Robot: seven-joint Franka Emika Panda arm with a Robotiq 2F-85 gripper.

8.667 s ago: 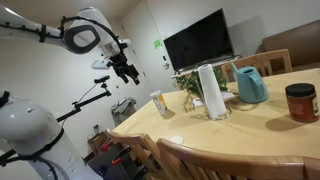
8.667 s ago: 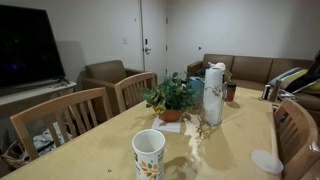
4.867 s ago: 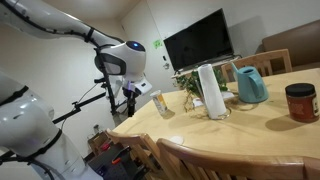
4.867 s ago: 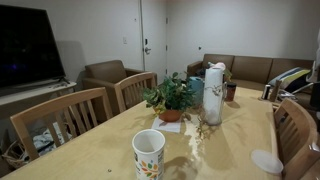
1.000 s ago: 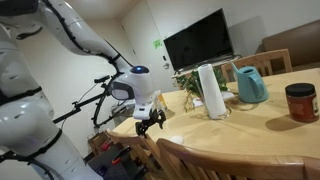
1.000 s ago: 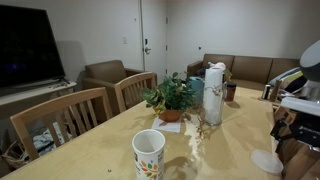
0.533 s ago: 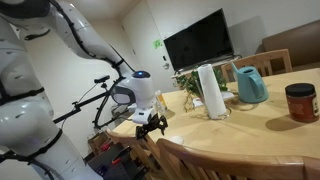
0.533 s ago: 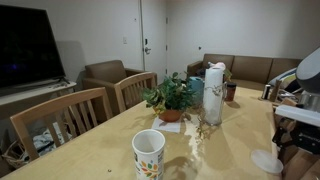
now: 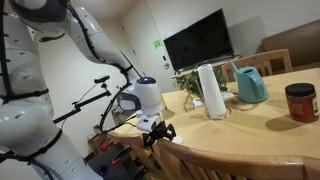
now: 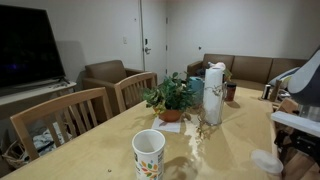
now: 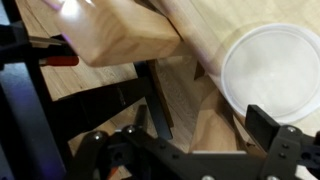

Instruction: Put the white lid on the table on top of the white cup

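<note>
The round white plastic lid point(image 11: 272, 72) lies flat on the pale wooden worktop point(image 10: 215, 145) near its edge, well apart from the small white paper cup with orange print point(image 10: 149, 153). The cup stands upright and uncovered. The robot's black fingers point(image 11: 285, 150) hang beside the lid, spread wide with nothing between them. A tall white roll point(image 10: 213, 95) stands well behind the cup.
</note>
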